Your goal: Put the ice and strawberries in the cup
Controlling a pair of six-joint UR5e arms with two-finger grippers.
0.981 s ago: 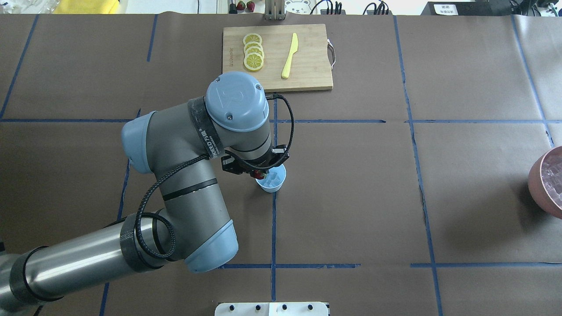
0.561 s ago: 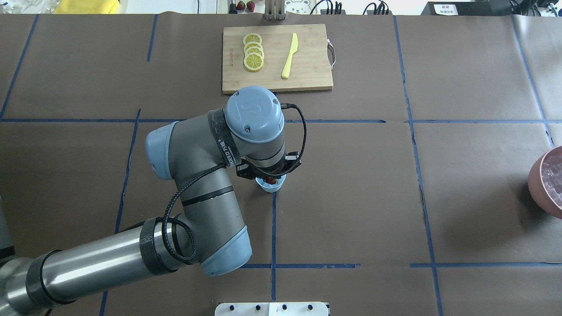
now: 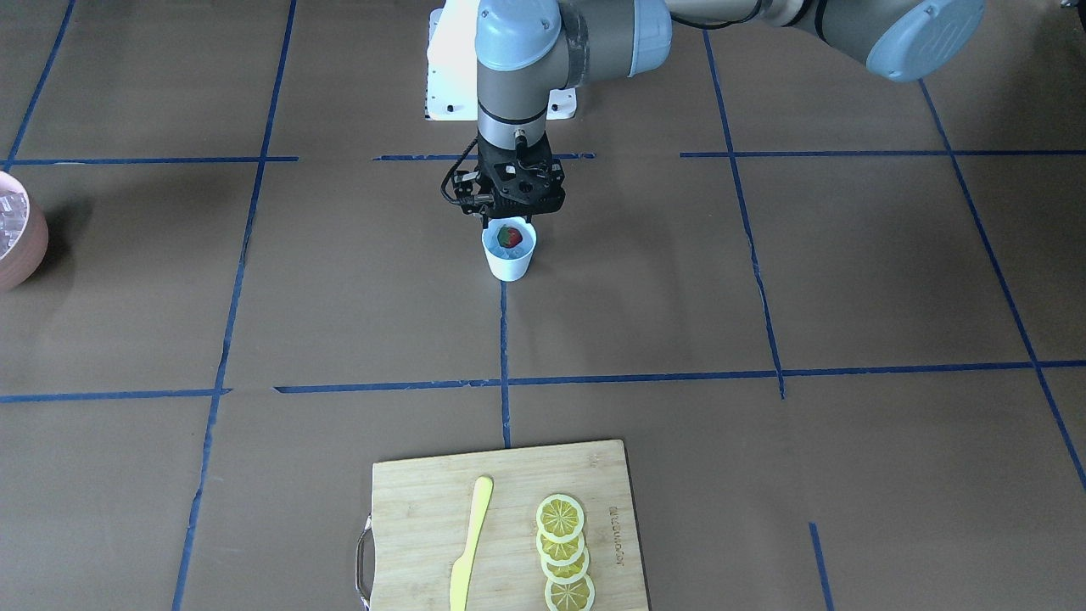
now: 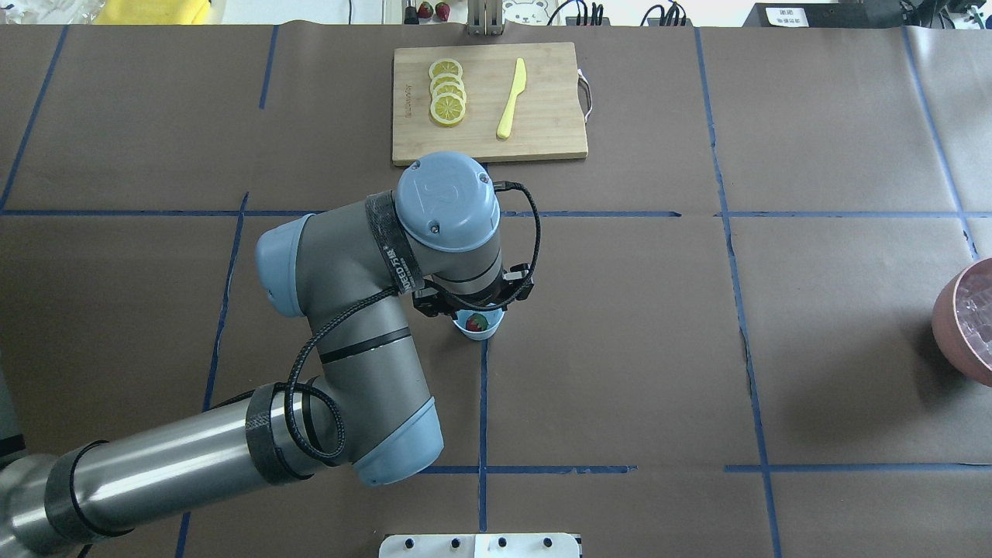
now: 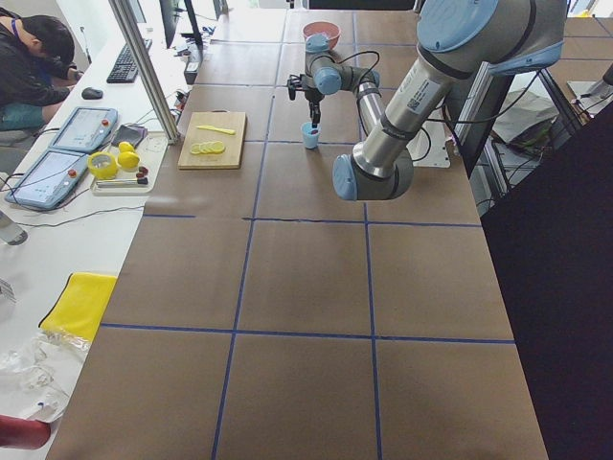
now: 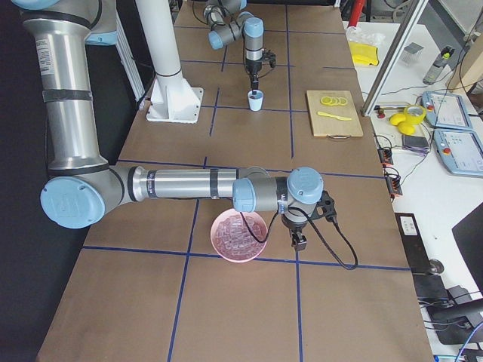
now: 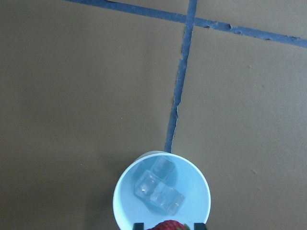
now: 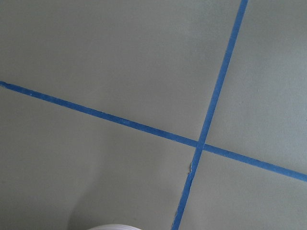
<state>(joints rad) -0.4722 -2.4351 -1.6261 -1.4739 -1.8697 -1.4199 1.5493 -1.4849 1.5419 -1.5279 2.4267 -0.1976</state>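
The small white cup stands on a blue tape line at the table's middle. Several clear ice cubes lie in its bluish inside. My left gripper hangs straight down over the cup's mouth, letting go of the red strawberry, which sits at rim level. In the left wrist view the strawberry shows at the bottom edge between the two fingertips. In the overhead view the wrist hides most of the cup. My right gripper hangs beside the pink bowl; I cannot tell if it is open.
The pink bowl of ice cubes stands at the table's right end, also at the overhead view's right edge. A wooden cutting board at the far side carries lemon slices and a yellow knife.
My left arm has swung right, carrying the strawberry from the cup's left rim to over its middle, then nearly stopped. The cup has not moved.
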